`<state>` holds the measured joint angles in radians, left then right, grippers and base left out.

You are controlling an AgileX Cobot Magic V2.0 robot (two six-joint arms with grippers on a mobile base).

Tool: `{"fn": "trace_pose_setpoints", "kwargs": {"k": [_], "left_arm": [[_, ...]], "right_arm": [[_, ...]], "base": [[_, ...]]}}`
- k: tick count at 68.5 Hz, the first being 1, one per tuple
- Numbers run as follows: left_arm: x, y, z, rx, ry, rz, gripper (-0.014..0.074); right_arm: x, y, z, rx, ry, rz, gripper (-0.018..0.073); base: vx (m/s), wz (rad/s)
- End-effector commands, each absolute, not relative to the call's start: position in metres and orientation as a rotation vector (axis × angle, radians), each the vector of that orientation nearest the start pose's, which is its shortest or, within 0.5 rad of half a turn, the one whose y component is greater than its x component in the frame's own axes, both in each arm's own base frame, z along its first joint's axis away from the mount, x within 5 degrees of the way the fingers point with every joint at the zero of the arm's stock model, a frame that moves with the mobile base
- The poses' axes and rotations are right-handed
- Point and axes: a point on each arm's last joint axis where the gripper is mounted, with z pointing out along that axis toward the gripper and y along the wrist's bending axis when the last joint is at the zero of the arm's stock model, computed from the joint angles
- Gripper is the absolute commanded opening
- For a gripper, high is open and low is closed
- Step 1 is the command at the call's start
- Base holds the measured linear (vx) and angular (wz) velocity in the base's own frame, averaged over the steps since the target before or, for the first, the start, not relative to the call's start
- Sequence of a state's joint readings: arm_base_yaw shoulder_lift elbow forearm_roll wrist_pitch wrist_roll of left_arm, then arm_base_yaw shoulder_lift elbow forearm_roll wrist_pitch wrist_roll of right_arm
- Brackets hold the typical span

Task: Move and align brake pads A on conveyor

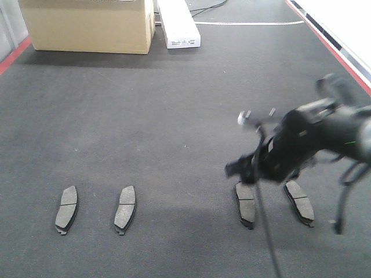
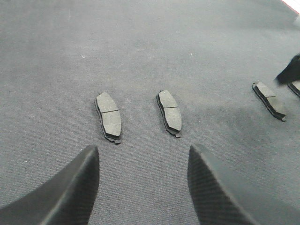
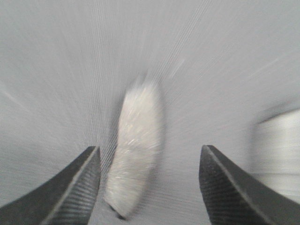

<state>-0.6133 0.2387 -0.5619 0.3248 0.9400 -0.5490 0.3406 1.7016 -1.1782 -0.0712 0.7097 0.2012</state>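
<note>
Four brake pads A lie flat in a row on the charcoal conveyor (image 1: 174,116): the far-left pad (image 1: 66,209), the second pad (image 1: 125,208), the third pad (image 1: 245,204) and the far-right pad (image 1: 299,201). My left gripper (image 2: 143,149) is open and empty, held back from the left pair (image 2: 108,116) (image 2: 169,112). It does not show in the front view. My right gripper (image 1: 239,171) hangs just above the third pad. The right wrist view is motion-blurred; there the gripper (image 3: 150,149) is open, with that pad (image 3: 133,154) lying on the belt between its fingers, not gripped.
A cardboard box (image 1: 87,26) and a long white box (image 1: 178,26) stand at the belt's far end. Red stripes mark the left edge (image 1: 14,55) and the right edge (image 1: 330,46). A cable (image 1: 266,231) dangles from the right arm over the belt.
</note>
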Motion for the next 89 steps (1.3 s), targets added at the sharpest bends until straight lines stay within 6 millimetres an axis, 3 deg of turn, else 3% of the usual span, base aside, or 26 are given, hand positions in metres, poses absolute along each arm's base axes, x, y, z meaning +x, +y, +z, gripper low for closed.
{"fn": "trace_pose_setpoints", "kwargs": {"k": [1, 15, 25, 50, 64, 76, 89], "left_arm": [[0.043, -0.002, 0.315, 0.115, 2.008, -0.354, 0.0417], [0.043, -0.002, 0.315, 0.115, 2.008, -0.354, 0.0417], [0.043, -0.002, 0.315, 0.115, 2.008, -0.354, 0.0417], [0.044, -0.002, 0.318, 0.124, 1.966, -0.355, 0.0417], [0.044, -0.002, 0.318, 0.124, 1.967, -0.354, 0.0417], [0.044, -0.002, 0.319, 0.124, 1.965, -0.355, 0.0417], [0.045, -0.001, 0.318, 0.125, 1.970, -0.332, 0.0417]], "right_arm": [[0.318, 0.101, 0.291, -0.243, 2.494, 0.047, 0.0449], [0.269, 0.078, 0.365, -0.246, 2.278, -0.008, 0.0449], [0.231, 0.063, 0.390, -0.243, 2.159, -0.013, 0.0449], [0.117, 0.024, 0.377, -0.213, 1.915, 0.050, 0.0449], [0.063, 0.005, 0.349, -0.188, 1.795, 0.076, 0.0449], [0.033, -0.004, 0.321, -0.183, 1.672, 0.097, 0.0449], [0.018, -0.006, 0.298, -0.173, 1.548, 0.160, 0.0449]], "base": [[0.00, 0.00], [0.00, 0.00], [0.00, 0.00], [0.00, 0.00], [0.00, 0.00], [0.00, 0.00], [0.00, 0.00]]}}
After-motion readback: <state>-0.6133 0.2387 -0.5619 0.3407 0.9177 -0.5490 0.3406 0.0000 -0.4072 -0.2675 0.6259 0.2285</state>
